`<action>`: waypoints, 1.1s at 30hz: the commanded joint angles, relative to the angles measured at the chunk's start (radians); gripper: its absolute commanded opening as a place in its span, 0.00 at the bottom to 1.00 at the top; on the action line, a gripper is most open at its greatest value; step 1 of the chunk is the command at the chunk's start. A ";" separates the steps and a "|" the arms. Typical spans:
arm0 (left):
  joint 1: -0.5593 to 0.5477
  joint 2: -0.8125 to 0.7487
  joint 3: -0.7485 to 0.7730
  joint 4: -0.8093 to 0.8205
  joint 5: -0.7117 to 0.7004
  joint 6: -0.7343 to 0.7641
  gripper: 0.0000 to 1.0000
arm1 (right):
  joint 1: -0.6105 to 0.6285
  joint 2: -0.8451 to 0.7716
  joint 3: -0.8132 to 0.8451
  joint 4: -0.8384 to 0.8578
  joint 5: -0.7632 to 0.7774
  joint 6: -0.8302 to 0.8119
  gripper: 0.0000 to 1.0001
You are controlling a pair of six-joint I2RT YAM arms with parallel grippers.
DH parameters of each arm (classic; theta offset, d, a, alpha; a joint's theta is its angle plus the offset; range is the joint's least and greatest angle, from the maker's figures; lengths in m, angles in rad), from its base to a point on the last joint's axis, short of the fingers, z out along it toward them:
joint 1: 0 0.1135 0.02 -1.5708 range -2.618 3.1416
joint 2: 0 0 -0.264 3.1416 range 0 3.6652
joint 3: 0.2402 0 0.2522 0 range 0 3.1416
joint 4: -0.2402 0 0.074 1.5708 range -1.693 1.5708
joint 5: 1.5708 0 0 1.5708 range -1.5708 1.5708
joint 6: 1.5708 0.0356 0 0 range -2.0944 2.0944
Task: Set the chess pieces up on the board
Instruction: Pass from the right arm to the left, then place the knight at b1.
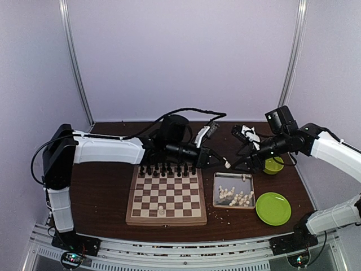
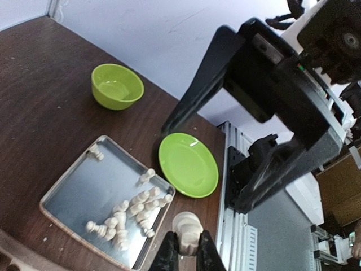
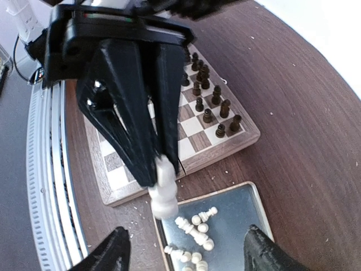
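Observation:
My left gripper (image 1: 221,161) is shut on a cream-white chess piece (image 1: 227,165), held in the air between the board (image 1: 164,217) and the metal tray (image 1: 216,192). The left wrist view shows the piece (image 2: 187,230) pinched between the fingertips (image 2: 169,254). The right wrist view shows it (image 3: 163,189) too. My right gripper (image 1: 246,161) hangs open and empty just right of it, above the tray (image 3: 242,209). Several cream pieces (image 1: 236,197) lie in the tray. One cream piece (image 1: 161,210) stands on the board's near row. Dark pieces (image 1: 166,168) line the far rows.
A green plate (image 1: 273,208) lies right of the tray and a green bowl (image 1: 274,165) sits behind it. Pale crumbs (image 1: 217,212) lie scattered near the tray's front. The two grippers are close together over the tray's back edge.

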 commanded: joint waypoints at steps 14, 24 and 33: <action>0.067 -0.603 -0.255 -0.866 -0.604 0.269 0.02 | -0.059 -0.024 -0.024 0.018 -0.006 -0.030 0.75; 0.066 -0.719 -0.528 -0.800 -0.614 0.193 0.02 | -0.058 0.012 -0.021 0.006 0.016 -0.053 0.75; 0.012 -0.664 -0.604 -0.765 -0.575 0.259 0.03 | -0.058 0.020 -0.020 0.004 0.032 -0.056 0.75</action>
